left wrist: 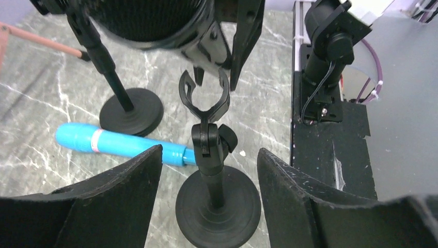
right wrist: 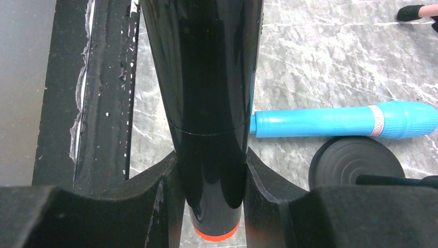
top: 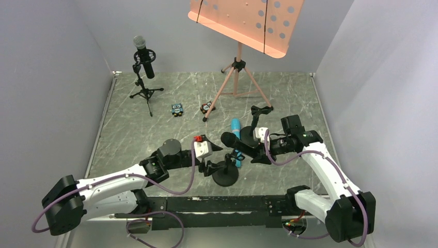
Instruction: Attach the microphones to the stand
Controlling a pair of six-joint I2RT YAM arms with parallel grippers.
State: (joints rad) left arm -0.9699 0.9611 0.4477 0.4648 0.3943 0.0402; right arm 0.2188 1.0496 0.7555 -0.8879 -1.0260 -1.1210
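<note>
My right gripper (right wrist: 212, 170) is shut on the black microphone (right wrist: 206, 77), near its orange end cap. From above, that microphone (top: 238, 145) hangs tilted, with its head over the small black desk stand (top: 225, 175). The left gripper (left wrist: 209, 160) is open, its fingers (left wrist: 129, 181) standing on either side of the stand's pole (left wrist: 210, 170) without touching it. The stand's empty clip (left wrist: 204, 98) points up just under the microphone head (left wrist: 150, 20). The turquoise microphone (top: 235, 126) lies flat on the table behind the stand. A silver-headed microphone (top: 143, 57) sits in a tripod stand at the back left.
A second round-based stand (top: 253, 132) with an empty clip stands right of the turquoise microphone. A pink music stand (top: 238, 72) rises at the back centre. Two small owl figurines (top: 177, 109) (top: 207, 108) sit mid-table. The black rail (left wrist: 330, 155) runs along the near edge.
</note>
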